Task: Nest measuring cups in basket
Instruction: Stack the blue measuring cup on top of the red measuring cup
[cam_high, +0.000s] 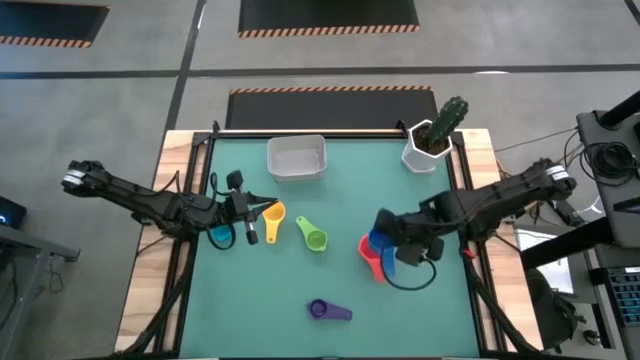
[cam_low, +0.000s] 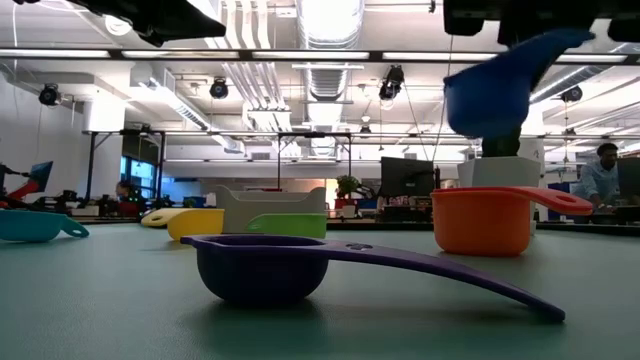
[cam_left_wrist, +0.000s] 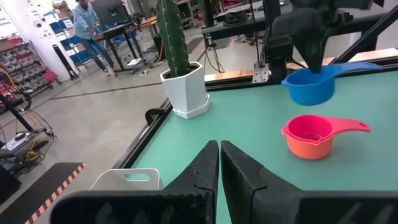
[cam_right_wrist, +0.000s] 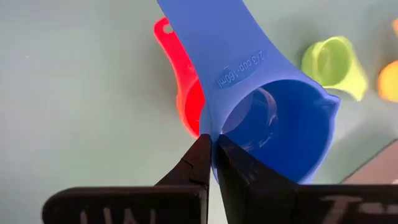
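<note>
A: What has the right claw (cam_right_wrist: 210, 163) got?
B: It is clamped tight on the rim of the blue cup (cam_right_wrist: 273, 118), where the handle joins, and holds it clear of the bench (cam_high: 300, 330). Right beneath it lies the red cup (cam_high: 369, 253); in the low view that cup looks orange and stands on the bench.

A: And the left claw (cam_left_wrist: 219, 163)?
B: Closed on nothing, fingers pressed together. The teal cup (cam_high: 221, 235) lies just beside it and the yellow cup (cam_high: 274, 220) just past its tip.

A: Farther out from there?
B: The green cup (cam_high: 315, 238) lies between the two claws, the purple cup (cam_high: 322, 310) well apart at the near edge. The basket (cam_high: 296, 158) stands beyond the left claw at the back of the bench, and the cactus pot (cam_high: 430, 140) beyond the right claw in the far corner
</note>
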